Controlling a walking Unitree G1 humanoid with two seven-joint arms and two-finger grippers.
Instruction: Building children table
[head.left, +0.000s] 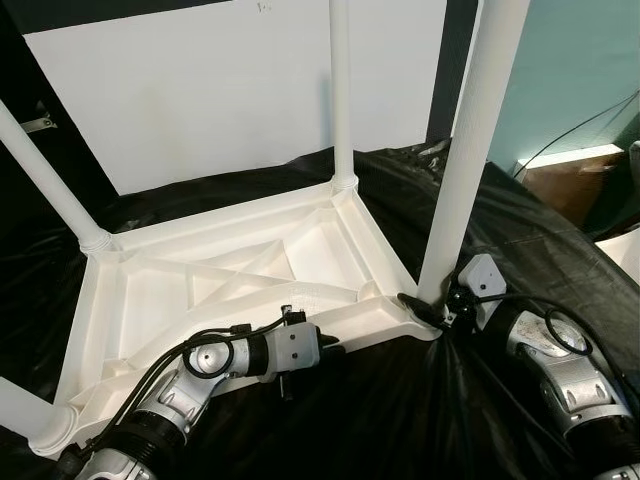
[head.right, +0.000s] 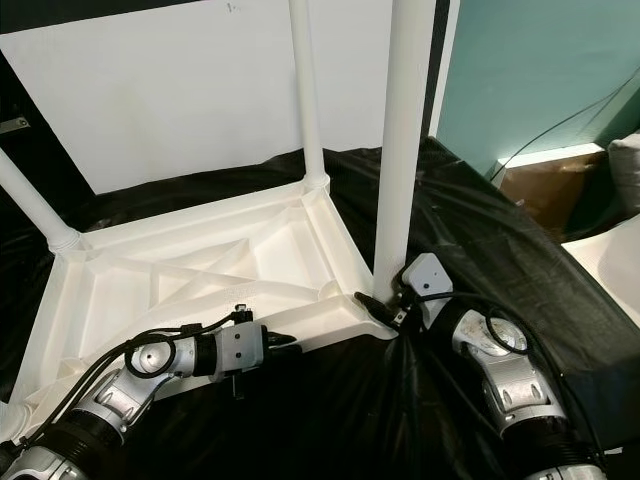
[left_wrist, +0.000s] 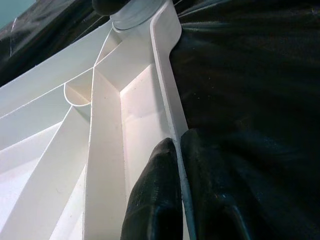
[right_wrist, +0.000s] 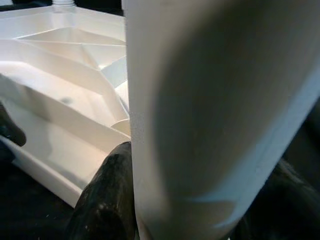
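1. Left tool (left_wrist: 181, 200) is pinching the near rim of the white tabletop (head.left: 250, 270), w/ one finger inside the rim wall & one outside, on the black sheet side.
2. Right tool (right_wrist: 175, 210) is clamping the near-right leg (head.left: 470, 150) low down, just above its corner socket; fingers (right_wrist: 107, 200) are sitting on both sides of the post.
3. Tabletop is lying upside down on the black sheet (head.left: 400, 420), ribbed underside facing up, diagonal braces showing.
4. Near-right leg is standing upright in its corner.
5. Near-left leg (head.left: 18, 410) is sitting at the corner by the left arm.
6. Far-left leg (head.left: 45, 180) is leaning outward; far-right leg (head.left: 341, 90) is standing upright.
7. White board (head.left: 230, 90) is standing behind, & a teal wall (head.left: 570, 70) is showing at far right.
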